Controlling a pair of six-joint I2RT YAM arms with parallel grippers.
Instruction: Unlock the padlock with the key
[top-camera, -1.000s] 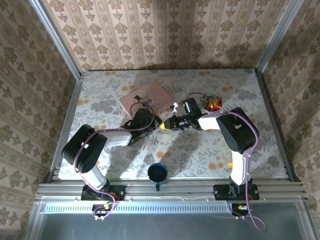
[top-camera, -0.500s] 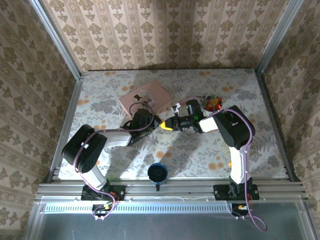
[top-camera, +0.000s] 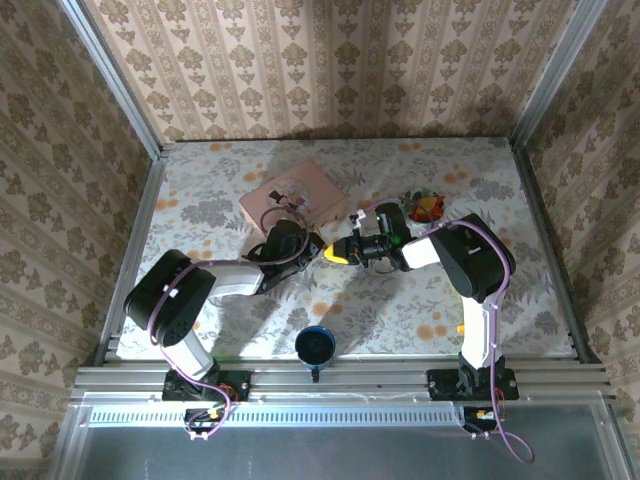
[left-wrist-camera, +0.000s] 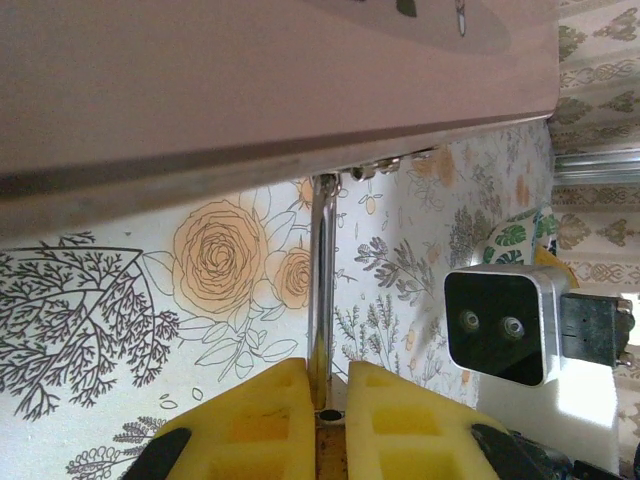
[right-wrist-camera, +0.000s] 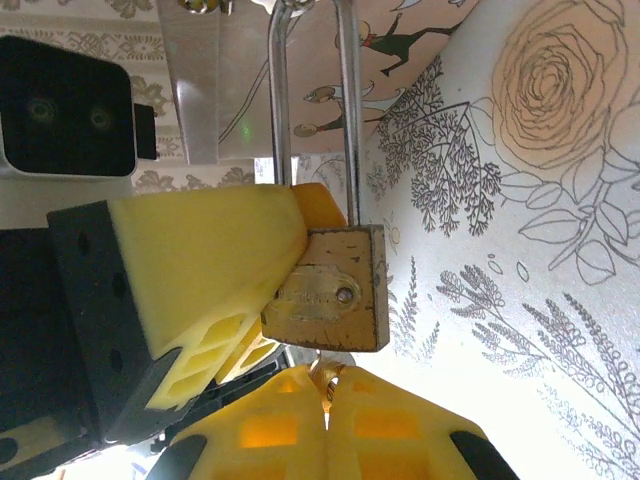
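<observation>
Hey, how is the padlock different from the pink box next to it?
The padlock is tiny, brass-brown metal with a silvery shackle; the pink box is far bigger and flat. The padlock, a key at its base, is clamped in the left gripper; the pink box lies ungripped on the table. Both sit near the table's middle, close together.

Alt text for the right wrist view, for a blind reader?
A brass padlock, shackle up, is clamped in the yellow fingers of the left gripper; below it the right gripper pinches a small brass key at the lock's underside.
</observation>
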